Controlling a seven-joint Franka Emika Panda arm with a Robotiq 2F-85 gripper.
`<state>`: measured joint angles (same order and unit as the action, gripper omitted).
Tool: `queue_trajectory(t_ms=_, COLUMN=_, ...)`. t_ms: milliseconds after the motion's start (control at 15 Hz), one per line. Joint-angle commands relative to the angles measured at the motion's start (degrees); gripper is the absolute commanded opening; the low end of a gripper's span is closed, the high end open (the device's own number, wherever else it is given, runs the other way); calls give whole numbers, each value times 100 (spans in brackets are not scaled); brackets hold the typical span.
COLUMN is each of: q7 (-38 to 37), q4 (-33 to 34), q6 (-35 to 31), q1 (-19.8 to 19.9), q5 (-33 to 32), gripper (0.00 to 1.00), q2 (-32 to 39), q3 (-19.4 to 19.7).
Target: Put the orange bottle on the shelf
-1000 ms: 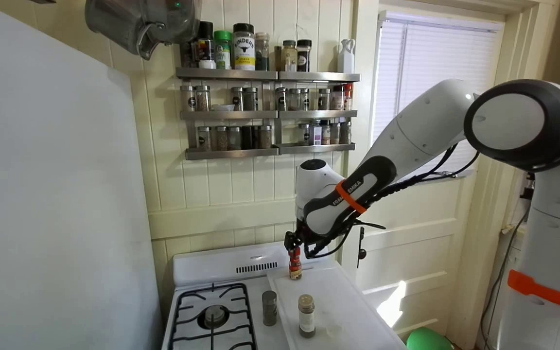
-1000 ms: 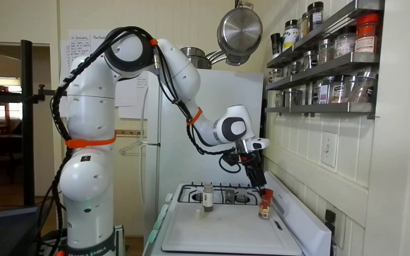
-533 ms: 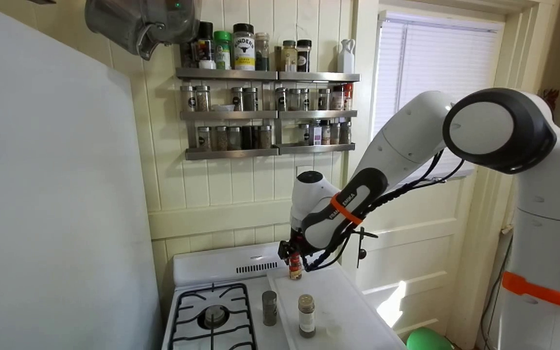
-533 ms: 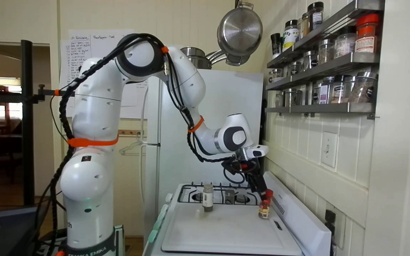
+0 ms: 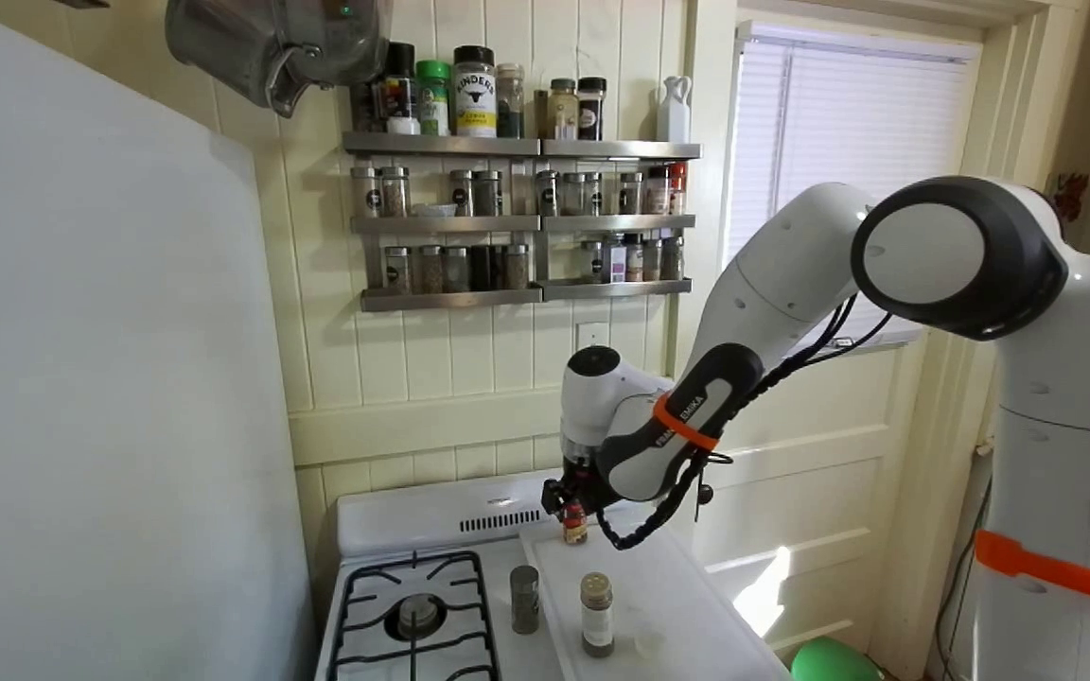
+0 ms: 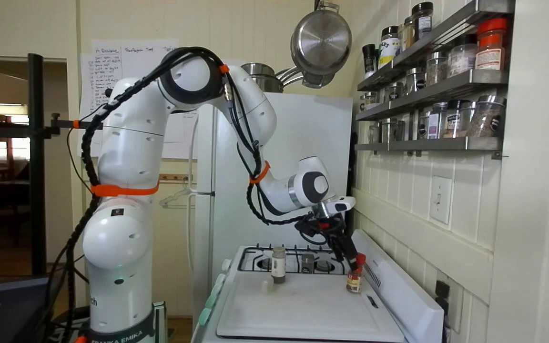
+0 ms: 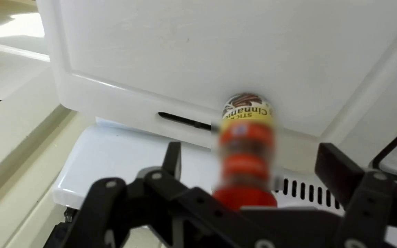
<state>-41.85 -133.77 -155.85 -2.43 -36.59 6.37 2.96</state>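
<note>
Fingers (image 7: 338,167) of the gripper (image 7: 250,155) stood wide apart in the wrist view, with the orange bottle (image 7: 246,151) between them and a gap showing on either side of it. Its red cap (image 7: 245,199) was at the near end; its middle was blurred, but on the label (image 7: 246,110) the start of the word Cinnamon read upside down. In both exterior views the orange bottle stood upright on the white stove cover (image 6: 303,305), with the gripper tilted at its top. In an exterior view it was near the far edge of that cover, in front of the back panel (image 5: 413,515), and the arm (image 5: 772,265) reached down to it from the right. Nearer in that view, a pale jar (image 5: 597,615) stood upright on the cover, and to its left a slim dark bottle (image 5: 524,601) stood between the cover and a burner (image 5: 420,613). Just beside the jar was a small pale thing (image 6: 267,285) too faint to make out. Higher up, on the far wall (image 5: 441,350), the shelf (image 5: 450,300) ran in three tiers with rows of jars (image 5: 456,272) on it, well apart from the orange bottle. Farther left hung a metal pot (image 5: 261,47), and the white fridge (image 5: 110,378) stood at the near left.
</note>
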Motion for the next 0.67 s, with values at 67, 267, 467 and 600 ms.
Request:
queue_trajectory(t_ms=67, q7=-772, q4=-49, q6=-240, q1=-66, q5=-724, gripper=100, q2=151, q3=71)
queue_trajectory(t_ms=267, q7=-1326, q4=32, q6=-362, q1=-93, q5=-1249, gripper=100, q2=269, q3=114)
queue_trajectory(t_ms=467, q7=-1866, q4=92, q6=-556, q1=-89, q5=-1805, gripper=100, q2=345, q3=174)
queue_trajectory(t_ms=600, q7=-2110, q4=134, q6=-609, q1=-82, q5=-2091, gripper=100, q2=400, q3=196)
